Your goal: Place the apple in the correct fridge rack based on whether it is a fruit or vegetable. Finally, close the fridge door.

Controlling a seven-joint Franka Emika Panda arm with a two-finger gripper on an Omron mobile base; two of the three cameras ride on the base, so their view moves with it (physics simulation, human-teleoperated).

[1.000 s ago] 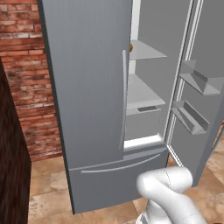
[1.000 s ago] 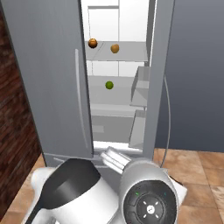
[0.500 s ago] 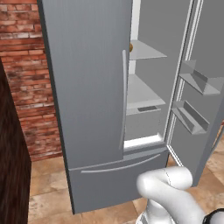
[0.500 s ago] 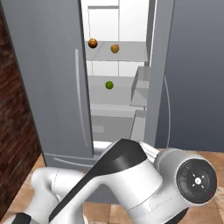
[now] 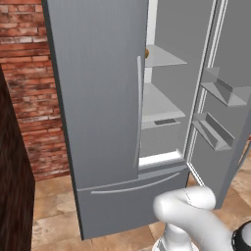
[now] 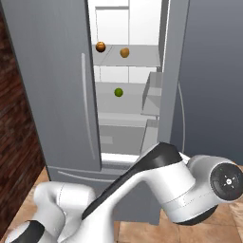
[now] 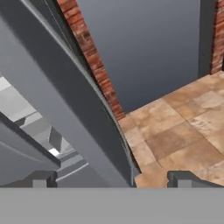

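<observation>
The fridge point(image 6: 52, 85) is big and grey. Its right door point(image 5: 230, 73) is swung open, and the left door point(image 5: 98, 93) is shut. In the right base view, the apple point(image 6: 125, 52) sits near the top middle of the picture, on the fridge rack point(image 6: 142, 56). It is small and yellow-orange. Another small round brown-orange ball point(image 6: 100, 46) sits on the same rack, near the apple and a little to its left. The two are apart. A small green ball point(image 6: 118, 92) sits lower down on the lower shelf point(image 6: 130, 102), near the middle of the picture.

In the left base view, the rack point(image 5: 164, 56) shows at the upper middle, and a tiny bit of orange peeks out at the edge of the shut door. The open door has two small door bins point(image 5: 215, 127) on the right side of the picture.

In the hand view, the gripper point(image 7: 111, 178) is at the bottom of the picture. Its two dark fingertips point(image 7: 41, 178) stand wide apart with nothing between them. The edge of the open door point(image 7: 87, 113) runs between them, with a thin curved handle point(image 7: 118, 127) along it. Brown floor tiles point(image 7: 183, 131) are on the right and a red brick wall point(image 7: 94, 65) is at the top.
</observation>
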